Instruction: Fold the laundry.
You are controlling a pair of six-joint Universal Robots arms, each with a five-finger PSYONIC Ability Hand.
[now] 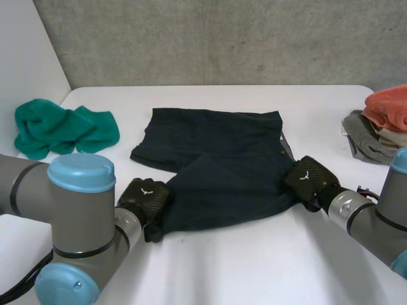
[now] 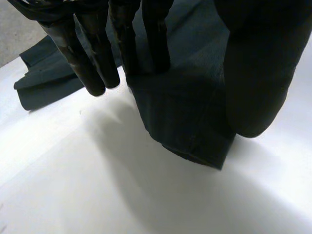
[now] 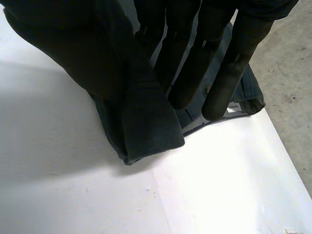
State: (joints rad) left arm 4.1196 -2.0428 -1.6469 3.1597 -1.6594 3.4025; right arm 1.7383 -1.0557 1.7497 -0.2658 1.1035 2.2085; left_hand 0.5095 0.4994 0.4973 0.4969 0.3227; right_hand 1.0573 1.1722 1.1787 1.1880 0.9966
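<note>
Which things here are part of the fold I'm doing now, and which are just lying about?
In the job: dark shorts, left hand pinching one near corner, right hand pinching the other.
Lying about: green cloth; orange cloth and grey garment, piled at the table edge.

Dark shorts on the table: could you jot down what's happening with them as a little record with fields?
garment: dark navy shorts, spread on the white table
left hand: pinches the shorts' near corner between fingers and thumb
right hand: pinches the shorts' edge on the opposite side
also on the table: green cloth at the robot's left; pile of clothes at its right
</note>
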